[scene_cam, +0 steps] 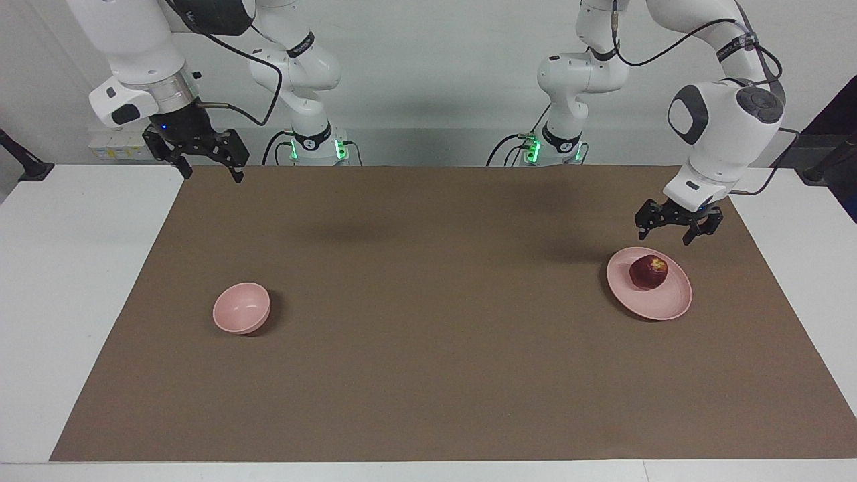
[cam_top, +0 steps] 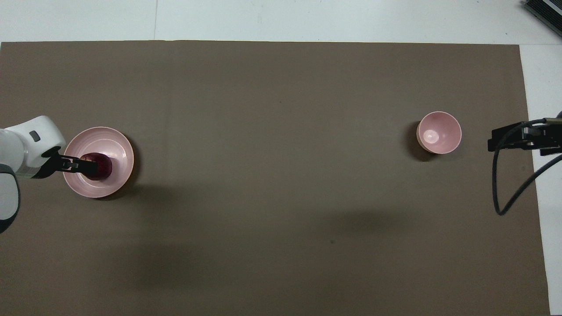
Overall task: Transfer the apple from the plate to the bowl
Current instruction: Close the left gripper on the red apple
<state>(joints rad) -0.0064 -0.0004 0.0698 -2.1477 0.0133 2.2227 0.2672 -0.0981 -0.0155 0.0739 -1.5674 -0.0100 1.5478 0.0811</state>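
Observation:
The dark red apple (scene_cam: 648,272) lies on the flat pink plate (scene_cam: 669,301) toward the left arm's end of the table. The small deep pink bowl (scene_cam: 242,308) stands empty toward the right arm's end. My left gripper (scene_cam: 665,237) is open and empty, raised over the plate's edge and clear of the apple. In the overhead view the left gripper (cam_top: 90,164) partly covers the apple (cam_top: 102,166) on the plate (cam_top: 114,145). My right gripper (scene_cam: 214,177) is open and empty, waiting high over the mat's side edge. It shows beside the bowl (cam_top: 439,132) in the overhead view (cam_top: 494,140).
A brown mat (scene_cam: 428,321) covers most of the white table (scene_cam: 80,281). A black cable (cam_top: 505,184) hangs from the right arm.

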